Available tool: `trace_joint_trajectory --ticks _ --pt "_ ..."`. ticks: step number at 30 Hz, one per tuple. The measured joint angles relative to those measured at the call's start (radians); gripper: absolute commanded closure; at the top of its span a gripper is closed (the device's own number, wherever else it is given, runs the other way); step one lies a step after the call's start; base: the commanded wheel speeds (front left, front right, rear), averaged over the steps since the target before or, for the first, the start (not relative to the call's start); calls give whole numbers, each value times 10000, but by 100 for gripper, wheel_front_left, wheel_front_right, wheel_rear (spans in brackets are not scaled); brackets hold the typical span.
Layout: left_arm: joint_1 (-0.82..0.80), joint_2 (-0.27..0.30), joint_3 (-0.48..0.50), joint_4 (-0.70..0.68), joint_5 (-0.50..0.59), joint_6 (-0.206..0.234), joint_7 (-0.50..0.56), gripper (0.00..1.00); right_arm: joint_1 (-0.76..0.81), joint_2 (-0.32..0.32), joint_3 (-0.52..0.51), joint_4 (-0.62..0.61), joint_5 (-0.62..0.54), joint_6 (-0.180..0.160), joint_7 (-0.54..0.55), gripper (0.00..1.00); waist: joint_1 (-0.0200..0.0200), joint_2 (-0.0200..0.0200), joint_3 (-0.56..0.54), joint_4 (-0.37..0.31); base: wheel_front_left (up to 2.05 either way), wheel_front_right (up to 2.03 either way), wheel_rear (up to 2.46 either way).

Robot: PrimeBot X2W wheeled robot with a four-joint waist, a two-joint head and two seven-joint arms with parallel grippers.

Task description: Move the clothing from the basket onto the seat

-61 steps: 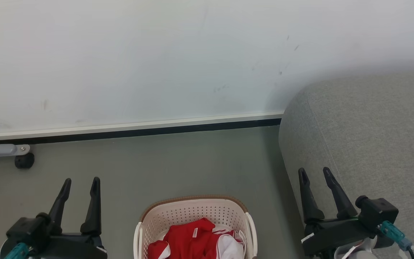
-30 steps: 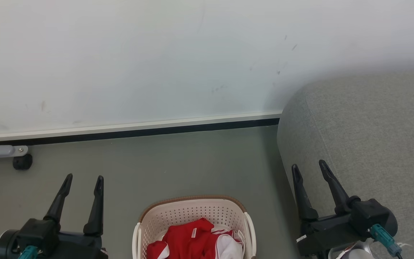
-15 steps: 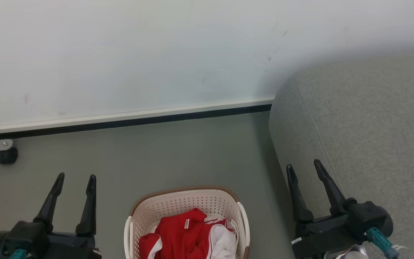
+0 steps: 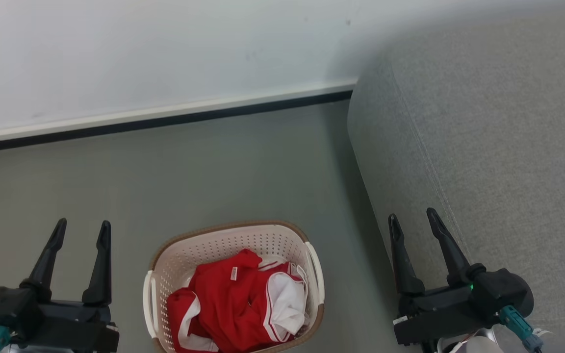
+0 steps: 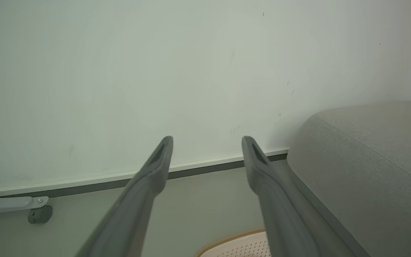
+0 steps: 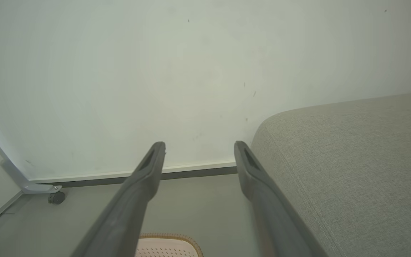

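We had both arms empty, fingers apart: left end effector (image 4: 83,223) left of the basket (image 4: 223,227), right end effector (image 4: 411,214) by the left edge of the seat (image 4: 498,147). The clothing (image 4: 228,304) lay bunched in the basket on the floor (image 4: 214,166), none on the seat yet. Risks, as we judged: a shallow pinch could slip off the fabric, tangled garments might drag & tip the light basket, or fingers might snag its perforated wall.

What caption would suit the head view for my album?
Open left gripper and open right gripper flank a basket of red clothing, grey seat alongside.
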Motion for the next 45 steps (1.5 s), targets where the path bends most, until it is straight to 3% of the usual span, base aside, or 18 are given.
trace_joint_trajectory --ticks 19,28,45 --pt "-1448 731 -999 777 -171 -267 38 0 -669 127 677 -397 115 -280 -2 0 1 1 2352 -852 0 0 0" --pt "-2303 1126 -1837 1319 -109 -318 481 0 -1333 130 1680 -961 844 -512 -2 0 0 1 3539 -1347 0 0 0" --pt "-3545 1799 -3085 2646 -385 -328 1599 0 -1579 140 1918 -1662 1753 -560 -4 0 0 2 5403 -2406 0 0 0"
